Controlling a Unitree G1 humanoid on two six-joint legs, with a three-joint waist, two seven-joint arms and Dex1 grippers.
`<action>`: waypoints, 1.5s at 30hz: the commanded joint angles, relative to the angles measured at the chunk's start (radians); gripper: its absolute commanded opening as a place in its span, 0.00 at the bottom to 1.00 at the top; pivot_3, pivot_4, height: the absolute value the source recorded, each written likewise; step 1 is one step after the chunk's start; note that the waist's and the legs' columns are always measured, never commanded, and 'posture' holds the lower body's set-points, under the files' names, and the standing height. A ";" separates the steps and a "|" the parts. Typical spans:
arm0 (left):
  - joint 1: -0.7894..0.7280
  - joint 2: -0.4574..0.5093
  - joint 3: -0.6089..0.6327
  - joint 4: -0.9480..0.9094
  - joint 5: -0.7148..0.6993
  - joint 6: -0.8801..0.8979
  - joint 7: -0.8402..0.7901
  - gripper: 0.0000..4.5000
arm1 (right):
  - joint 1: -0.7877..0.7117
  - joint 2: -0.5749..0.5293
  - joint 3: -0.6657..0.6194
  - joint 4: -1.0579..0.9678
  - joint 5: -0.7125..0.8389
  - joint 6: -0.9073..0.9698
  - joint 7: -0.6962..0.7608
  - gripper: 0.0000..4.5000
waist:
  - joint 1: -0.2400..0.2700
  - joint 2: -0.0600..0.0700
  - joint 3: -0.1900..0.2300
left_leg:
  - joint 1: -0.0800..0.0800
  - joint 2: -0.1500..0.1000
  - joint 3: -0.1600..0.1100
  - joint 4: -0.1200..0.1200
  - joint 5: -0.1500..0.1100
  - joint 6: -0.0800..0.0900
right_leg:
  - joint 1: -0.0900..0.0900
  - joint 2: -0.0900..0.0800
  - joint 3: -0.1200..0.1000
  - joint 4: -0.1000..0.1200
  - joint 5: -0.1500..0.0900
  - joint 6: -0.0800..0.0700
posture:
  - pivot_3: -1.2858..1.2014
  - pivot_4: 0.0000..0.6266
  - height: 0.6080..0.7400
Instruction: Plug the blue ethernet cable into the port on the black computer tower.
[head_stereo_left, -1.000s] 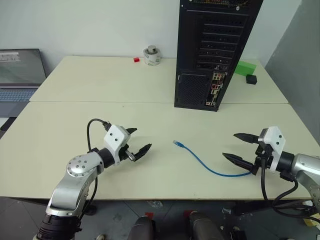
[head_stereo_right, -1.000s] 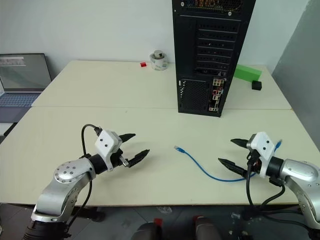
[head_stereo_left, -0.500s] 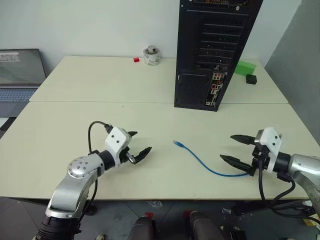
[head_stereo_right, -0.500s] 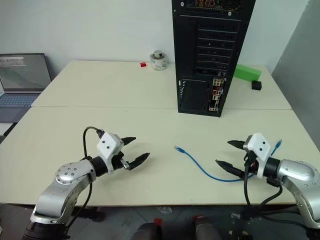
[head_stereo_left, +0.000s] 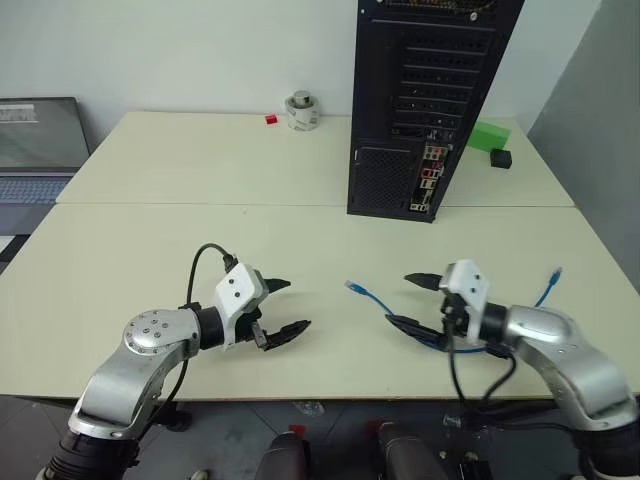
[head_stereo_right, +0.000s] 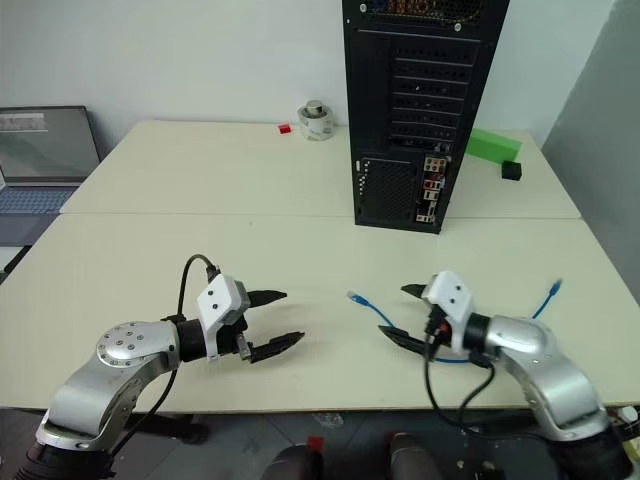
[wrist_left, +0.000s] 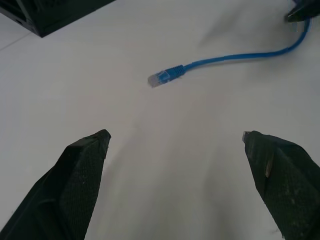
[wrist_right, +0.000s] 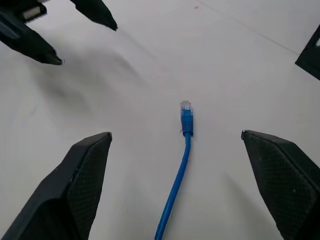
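Note:
The blue ethernet cable (head_stereo_left: 372, 297) lies on the cream table, one clear plug (head_stereo_left: 352, 287) pointing left and its other end (head_stereo_left: 556, 272) curling up at the right. My right gripper (head_stereo_left: 398, 298) is open and low over the cable's middle, a short way behind that plug (wrist_right: 186, 107), which lies between its fingers' lines. My left gripper (head_stereo_left: 297, 304) is open too, left of the plug (wrist_left: 160, 79) and facing it, with nothing in it. The black computer tower (head_stereo_left: 420, 100) stands upright at the back, its strip of coloured sockets (head_stereo_left: 432, 180) low on the rear panel facing me.
A grey laptop (head_stereo_left: 40, 140) sits at the far left edge. Behind, a small white roll (head_stereo_left: 303, 110) and a red piece (head_stereo_left: 272, 119) lie left of the tower. A green block (head_stereo_left: 490, 135) and a black cube (head_stereo_left: 502, 158) lie to its right.
My right gripper has swung left from the table's right side to stand over the cable behind its plug. The left gripper has turned a little to the right. The cable has not moved.

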 joint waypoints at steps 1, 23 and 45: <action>-0.035 -0.006 0.000 0.012 0.013 -0.032 0.009 1.00 | -0.060 0.073 0.072 0.126 -0.090 -0.077 -0.036 0.98 | 0.000 0.000 0.000 | 0.000 0.000 0.000 0.000 0.000 0.000 | 0.000 0.000 0.000 0.000 0.000 0.000 | 0.52 0.24 1.00; -0.054 -0.045 -0.021 0.064 0.046 -0.047 0.052 1.00 | -0.120 0.163 0.083 0.319 -0.223 -0.151 -0.075 0.17 | 0.000 0.000 0.000 | 0.000 0.000 0.000 0.000 0.000 0.000 | 0.000 -0.001 0.000 0.001 0.000 -0.001 | 0.52 0.24 1.00; -0.230 -0.096 -0.201 0.255 0.084 -0.202 -0.200 1.00 | -0.184 -0.024 0.131 0.061 -0.169 -0.100 0.251 0.01 | 0.000 0.001 0.000 | 0.000 -0.001 0.000 0.000 0.000 0.000 | 0.000 0.000 0.000 0.001 0.000 -0.001 | 0.52 0.24 1.00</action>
